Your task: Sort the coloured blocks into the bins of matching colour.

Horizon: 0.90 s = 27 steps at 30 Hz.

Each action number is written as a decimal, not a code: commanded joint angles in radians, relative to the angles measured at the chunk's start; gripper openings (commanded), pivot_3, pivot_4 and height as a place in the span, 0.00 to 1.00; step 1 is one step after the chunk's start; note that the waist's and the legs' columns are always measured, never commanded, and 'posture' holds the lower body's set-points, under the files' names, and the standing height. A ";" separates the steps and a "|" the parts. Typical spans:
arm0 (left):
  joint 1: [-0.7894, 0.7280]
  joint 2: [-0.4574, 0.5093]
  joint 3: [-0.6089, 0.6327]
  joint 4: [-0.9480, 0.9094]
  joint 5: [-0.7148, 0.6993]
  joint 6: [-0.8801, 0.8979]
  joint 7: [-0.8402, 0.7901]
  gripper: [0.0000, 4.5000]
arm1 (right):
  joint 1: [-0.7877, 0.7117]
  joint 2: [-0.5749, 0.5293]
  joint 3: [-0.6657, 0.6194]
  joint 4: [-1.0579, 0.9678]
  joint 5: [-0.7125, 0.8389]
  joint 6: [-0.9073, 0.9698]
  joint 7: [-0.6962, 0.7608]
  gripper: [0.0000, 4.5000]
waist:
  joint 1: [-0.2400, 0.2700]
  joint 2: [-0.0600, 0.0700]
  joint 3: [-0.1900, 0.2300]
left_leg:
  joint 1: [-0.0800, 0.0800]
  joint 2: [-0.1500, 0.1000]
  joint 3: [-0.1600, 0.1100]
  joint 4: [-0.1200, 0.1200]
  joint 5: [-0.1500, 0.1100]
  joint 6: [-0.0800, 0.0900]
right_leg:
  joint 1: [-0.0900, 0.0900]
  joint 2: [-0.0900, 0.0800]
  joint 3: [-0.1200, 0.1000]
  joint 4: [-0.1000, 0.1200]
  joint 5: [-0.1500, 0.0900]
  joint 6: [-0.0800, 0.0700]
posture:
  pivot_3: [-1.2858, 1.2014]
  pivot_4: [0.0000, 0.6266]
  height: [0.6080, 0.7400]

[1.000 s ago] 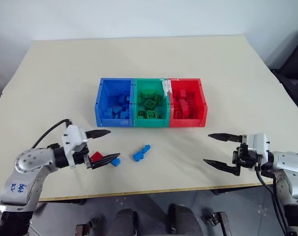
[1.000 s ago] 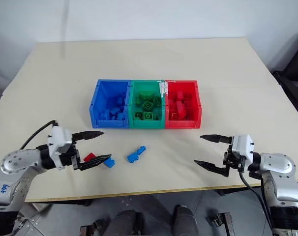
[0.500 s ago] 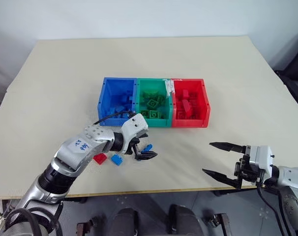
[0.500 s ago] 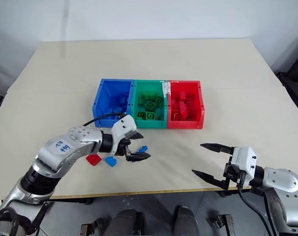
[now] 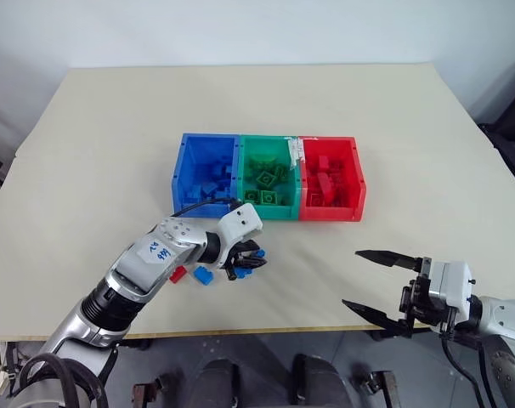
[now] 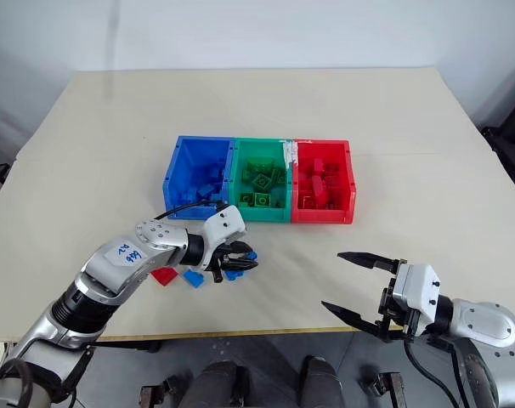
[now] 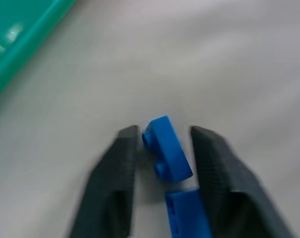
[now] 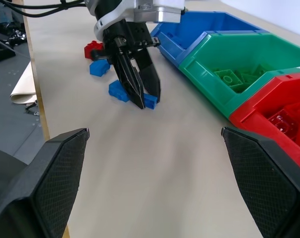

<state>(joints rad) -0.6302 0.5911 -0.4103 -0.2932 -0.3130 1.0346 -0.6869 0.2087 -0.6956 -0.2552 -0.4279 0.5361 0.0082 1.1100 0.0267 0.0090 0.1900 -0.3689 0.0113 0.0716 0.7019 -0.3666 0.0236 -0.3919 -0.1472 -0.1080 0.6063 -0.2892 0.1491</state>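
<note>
Four loose blocks lie on the table (image 5: pixel 87 153) in front of the bins (image 5: pixel 268 177): a long blue block (image 7: pixel 167 154) between the left gripper's (image 5: pixel 247 264) fingers, another blue block right against it, a smaller blue block (image 5: pixel 203 275) just behind that hand, and a red block (image 5: pixel 178 274) beside it. The left gripper, tilted down onto the tabletop, has its fingers drawn in close on either side of the long blue block, one on each flank, so the brick's length runs along the fingers rather than across them; whether it is properly pinched yet I cannot tell. From there the blue bin (image 5: pixel 208 163) lies just beyond, up and slightly left. The right gripper (image 5: pixel 378 285) hangs well apart near the table's edge, spread wide and empty, much farther from every loose block. The three joined bins, blue, green (image 5: pixel 271 171) and red (image 5: pixel 330 177), each already hold bricks.
</note>
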 commanded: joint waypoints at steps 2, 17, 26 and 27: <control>0.028 0.016 0.007 0.003 0.012 -0.024 -0.020 0.08 | -0.024 -0.006 0.007 0.003 0.006 0.000 -0.003 1.00 | 0.000 0.000 0.000 | 0.000 0.000 0.000 0.000 0.000 0.000 | 0.000 0.000 0.000 0.000 0.000 0.000 | 0.52 0.24 1.00; 0.089 -0.108 0.543 0.104 -0.144 -0.545 -0.006 0.08 | -0.105 0.124 -0.011 0.022 0.061 -0.010 -0.131 1.00 | -0.002 0.000 0.000 | 0.000 0.000 -0.001 0.002 0.000 0.000 | 0.000 0.000 -0.001 0.001 0.000 0.000 | 0.52 0.24 1.00; -0.051 -0.090 0.577 0.387 -0.023 -0.641 0.116 0.08 | -0.153 0.144 -0.009 0.043 0.047 -0.025 -0.180 1.00 | 0.002 -0.001 0.000 | -0.001 -0.002 -0.001 0.002 0.000 0.001 | 0.000 -0.001 -0.001 0.002 0.000 0.000 | 0.52 0.24 1.00; -0.057 -0.089 0.569 0.400 -0.011 -0.651 0.116 0.24 | -0.157 0.142 -0.008 0.044 0.046 -0.023 -0.179 1.00 | 0.000 -0.001 0.000 | -0.001 -0.001 -0.001 0.002 0.000 0.001 | 0.000 -0.001 -0.001 0.002 0.000 0.000 | 0.52 0.24 1.00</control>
<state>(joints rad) -0.6616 0.4995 0.1701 0.1056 -0.3403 0.4041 -0.5668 0.0576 -0.5486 -0.2453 -0.3799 0.5728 -0.0010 0.9321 0.0270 0.0082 0.1897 -0.3701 0.0099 0.0712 0.7039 -0.3665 0.0245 -0.3922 -0.1481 -0.1092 0.6079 -0.2890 0.1493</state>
